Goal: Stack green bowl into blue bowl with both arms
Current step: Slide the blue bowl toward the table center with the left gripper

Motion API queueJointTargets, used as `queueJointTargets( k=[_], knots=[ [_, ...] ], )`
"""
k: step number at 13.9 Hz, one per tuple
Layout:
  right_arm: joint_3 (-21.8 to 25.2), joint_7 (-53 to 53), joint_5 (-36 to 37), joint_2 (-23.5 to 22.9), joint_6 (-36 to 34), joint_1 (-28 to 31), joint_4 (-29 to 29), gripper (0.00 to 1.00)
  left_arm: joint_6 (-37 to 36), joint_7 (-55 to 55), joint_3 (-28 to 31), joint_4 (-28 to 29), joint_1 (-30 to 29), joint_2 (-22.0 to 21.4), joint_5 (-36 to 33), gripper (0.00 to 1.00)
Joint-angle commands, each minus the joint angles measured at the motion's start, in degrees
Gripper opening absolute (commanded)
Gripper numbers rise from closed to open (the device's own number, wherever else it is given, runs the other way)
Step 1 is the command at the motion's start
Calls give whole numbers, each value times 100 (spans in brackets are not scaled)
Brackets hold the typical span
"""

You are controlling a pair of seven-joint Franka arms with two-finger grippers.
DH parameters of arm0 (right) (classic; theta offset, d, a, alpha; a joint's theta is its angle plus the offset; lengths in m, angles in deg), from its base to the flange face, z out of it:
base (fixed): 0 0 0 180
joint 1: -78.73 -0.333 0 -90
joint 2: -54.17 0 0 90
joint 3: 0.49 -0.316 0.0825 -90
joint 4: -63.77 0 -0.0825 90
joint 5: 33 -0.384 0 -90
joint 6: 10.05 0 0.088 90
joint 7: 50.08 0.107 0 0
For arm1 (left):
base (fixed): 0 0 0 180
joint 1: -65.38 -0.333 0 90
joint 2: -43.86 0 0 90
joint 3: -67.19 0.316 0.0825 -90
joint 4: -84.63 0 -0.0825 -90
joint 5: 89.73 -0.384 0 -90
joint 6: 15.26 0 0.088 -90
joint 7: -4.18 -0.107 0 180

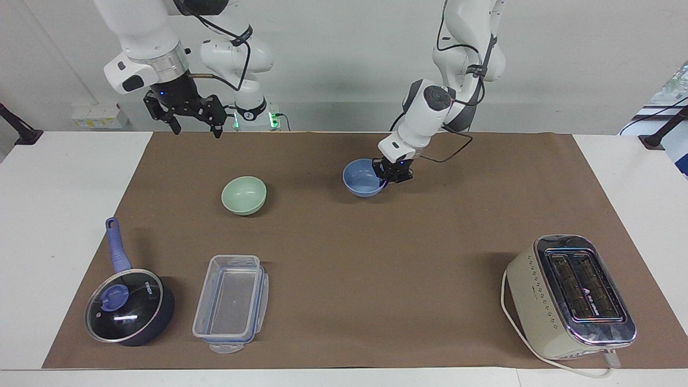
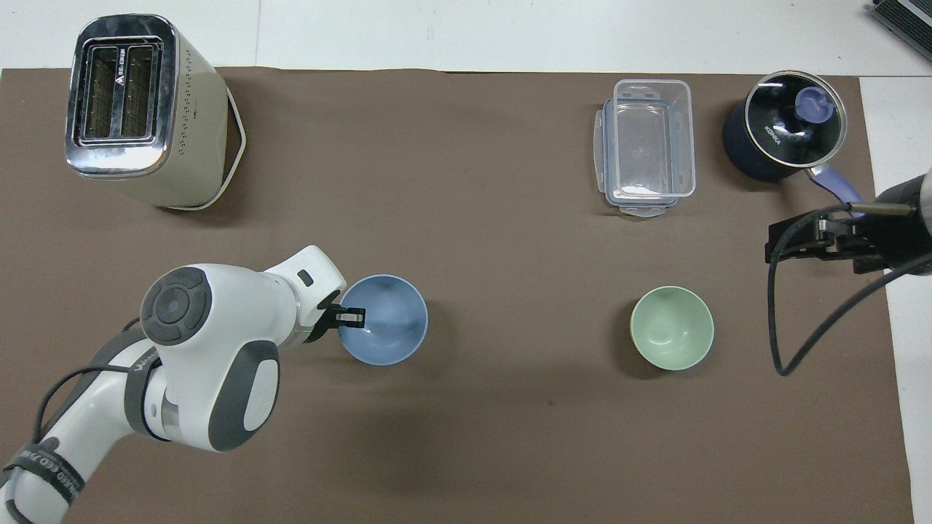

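The left gripper (image 1: pixel 388 176) covers part of the blue bowl's (image 1: pixel 363 179) rim, so the pinch itself is hidden. In the overhead view the right gripper (image 2: pixel 801 242), beside the pot (image 2: pixel 783 124), is cut off at the frame's edge.

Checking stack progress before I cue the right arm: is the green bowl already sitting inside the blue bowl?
No: the green bowl sits alone on the brown mat, well apart from the blue bowl, which the left gripper holds by its rim.
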Motion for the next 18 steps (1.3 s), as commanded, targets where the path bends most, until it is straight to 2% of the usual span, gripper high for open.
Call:
queueJointTargets(
  k=[1,2,3,4,5,7,11,14,18],
  knots=[
    [-22,-24,-43,149,122,90,-192,100,295,-10,103,178,237,121,122,0],
    [-22,-24,-43,158,122,90,-218,100,461,-10,103,248,264,174,122,0],
    [-22,-24,-43,167,122,90,-227,100,532,-54,103,249,255,201,122,13],
    [-22,-24,-43,167,122,90,-228,100,507,-80,103,240,255,236,122,82],
    [-22,-24,-43,167,131,99,-228,100,472,-19,111,197,255,236,122,100],
    [-22,-24,-43,167,131,116,-228,100,236,-54,155,100,133,192,122,100],
    [-22,-24,-43,167,131,116,-228,100,-1616,-54,199,-926,-771,210,8,100],
    [-22,-24,-43,167,131,116,-228,100,-2085,-54,199,-1367,-1229,183,-833,100],
    [-22,-24,-43,167,140,116,-228,100,-2586,-421,199,-2000,-2115,192,-1318,100]
  ],
)
